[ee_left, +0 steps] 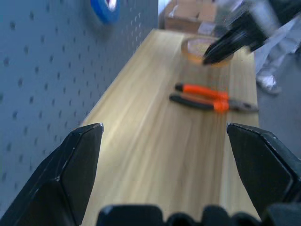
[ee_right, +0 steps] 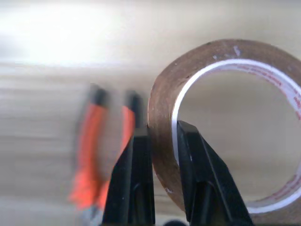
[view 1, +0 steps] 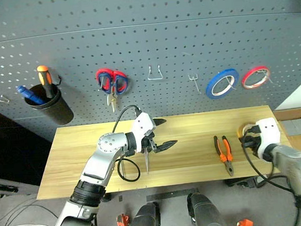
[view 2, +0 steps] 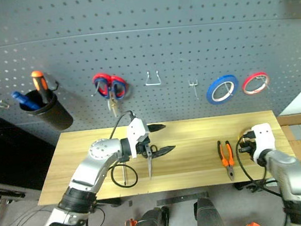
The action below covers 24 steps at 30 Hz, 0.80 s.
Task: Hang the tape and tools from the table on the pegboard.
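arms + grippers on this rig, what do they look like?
Both arms are silver-grey metal with black joint bands near the base. Each wrist carries a white housing, and the left gripper and right gripper each have two black, tapered, pointed fingers. Black cables loop loosely off both wrists, the left one hanging in a ring over the table. No markings visible.

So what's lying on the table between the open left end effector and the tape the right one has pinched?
Only the pliers on bare table, seen from both eye views and the left wrist view.
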Each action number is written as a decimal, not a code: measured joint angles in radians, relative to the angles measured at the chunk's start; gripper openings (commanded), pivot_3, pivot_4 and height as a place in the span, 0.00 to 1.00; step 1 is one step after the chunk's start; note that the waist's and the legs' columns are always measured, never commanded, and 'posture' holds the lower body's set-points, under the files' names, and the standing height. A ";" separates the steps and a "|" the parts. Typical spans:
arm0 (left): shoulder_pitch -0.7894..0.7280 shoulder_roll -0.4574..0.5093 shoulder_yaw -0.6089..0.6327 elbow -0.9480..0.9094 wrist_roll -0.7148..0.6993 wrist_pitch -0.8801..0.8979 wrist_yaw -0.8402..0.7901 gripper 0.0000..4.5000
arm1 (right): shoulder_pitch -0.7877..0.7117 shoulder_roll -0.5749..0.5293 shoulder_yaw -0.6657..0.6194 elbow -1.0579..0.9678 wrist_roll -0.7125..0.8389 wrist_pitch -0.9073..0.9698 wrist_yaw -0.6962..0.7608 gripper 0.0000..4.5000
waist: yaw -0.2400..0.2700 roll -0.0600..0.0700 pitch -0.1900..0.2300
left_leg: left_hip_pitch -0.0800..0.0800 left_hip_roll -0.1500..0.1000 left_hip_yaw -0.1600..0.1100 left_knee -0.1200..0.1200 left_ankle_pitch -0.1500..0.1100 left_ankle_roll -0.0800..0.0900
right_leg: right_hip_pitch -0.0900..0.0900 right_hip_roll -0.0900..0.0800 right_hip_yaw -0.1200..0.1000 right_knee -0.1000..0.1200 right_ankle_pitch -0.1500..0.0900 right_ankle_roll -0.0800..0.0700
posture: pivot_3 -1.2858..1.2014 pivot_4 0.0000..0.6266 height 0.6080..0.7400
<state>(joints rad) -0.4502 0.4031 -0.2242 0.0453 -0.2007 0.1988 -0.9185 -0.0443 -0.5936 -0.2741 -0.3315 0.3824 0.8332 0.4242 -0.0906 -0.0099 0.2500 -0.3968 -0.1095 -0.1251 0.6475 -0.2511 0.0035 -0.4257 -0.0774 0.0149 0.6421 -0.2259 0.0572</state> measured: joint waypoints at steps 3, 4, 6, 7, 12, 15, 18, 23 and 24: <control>0.001 -0.023 0.036 0.051 -0.005 -0.055 0.014 1.00 | 0.114 -0.013 -0.054 -0.252 0.114 -0.031 0.099 0.03 | -0.032 -0.002 -0.003 | 0.001 0.002 0.000 0.000 -0.002 0.003 | 0.000 0.001 0.000 0.001 0.000 0.000 | 0.36 0.29 1.00; 0.006 -0.030 0.056 0.061 -0.013 -0.071 0.022 1.00 | 0.131 -0.012 -0.058 -0.308 0.144 -0.037 0.116 0.03 | -0.044 -0.002 -0.003 | 0.001 0.002 0.000 0.001 -0.002 0.003 | 0.000 0.001 0.000 0.001 0.000 0.001 | 0.35 0.28 1.00; 0.013 -0.048 0.094 0.081 -0.026 -0.107 0.043 1.00 | 0.130 0.001 -0.039 -0.402 0.178 -0.043 0.121 0.03 | -0.064 -0.002 -0.005 | 0.001 0.003 0.002 0.003 -0.002 0.003 | 0.000 0.001 0.001 0.001 0.000 0.002 | 0.36 0.27 1.00; 0.028 -0.058 0.115 0.092 -0.034 -0.133 0.052 1.00 | 0.093 0.001 0.013 -0.442 0.176 -0.043 0.105 0.03 | -0.080 -0.001 -0.007 | 0.002 0.003 0.003 0.006 -0.002 0.003 | 0.001 0.002 0.002 0.001 0.000 0.005 | 0.36 0.25 1.00; 0.074 -0.156 0.163 0.126 -0.063 -0.265 0.111 1.00 | -0.183 0.078 0.249 -0.459 0.106 -0.057 0.011 0.03 | -0.110 -0.003 -0.018 | 0.001 0.003 0.002 0.016 0.000 0.004 | 0.005 0.002 0.002 0.001 0.007 0.010 | 0.38 0.20 1.00; 0.106 -0.155 0.194 0.092 -0.070 -0.299 0.138 1.00 | -0.290 0.099 0.356 -0.375 0.012 -0.113 -0.013 0.03 | -0.109 -0.006 -0.041 | 0.001 0.003 0.002 0.015 0.000 0.004 | 0.005 0.003 0.002 0.001 0.008 0.010 | 0.40 0.18 1.00; 0.163 -0.144 0.222 0.031 -0.072 -0.308 0.169 1.00 | -0.353 0.155 0.417 -0.243 -0.073 -0.192 -0.037 0.03 | -0.105 -0.005 -0.053 | 0.001 0.003 0.002 0.014 0.000 0.004 | 0.004 0.003 0.002 0.002 0.011 0.004 | 0.41 0.18 1.00; 0.278 -0.125 0.235 -0.064 -0.071 -0.289 0.214 1.00 | -0.392 0.210 0.470 -0.072 -0.149 -0.293 -0.029 0.03 | -0.090 -0.004 -0.062 | 0.001 0.002 0.000 0.013 0.000 0.004 | 0.003 0.003 0.002 0.002 0.011 0.004 | 0.45 0.16 1.00; 0.293 -0.121 0.235 -0.085 -0.070 -0.283 0.224 1.00 | -0.401 0.221 0.483 -0.035 -0.164 -0.311 -0.022 0.03 | -0.084 -0.004 -0.062 | 0.001 0.002 0.001 0.014 0.000 0.004 | 0.003 0.003 0.003 0.002 0.011 0.003 | 0.45 0.16 1.00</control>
<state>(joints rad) -0.1568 0.2821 0.0112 -0.0392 -0.2711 -0.0846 -0.6941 -0.4455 -0.3723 0.2091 -0.3665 0.2180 0.5219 0.4020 -0.1745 -0.0140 0.1875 -0.3958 -0.1074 -0.1245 0.6611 -0.2510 0.0072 -0.4227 -0.0741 0.0174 0.6442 -0.2148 0.0605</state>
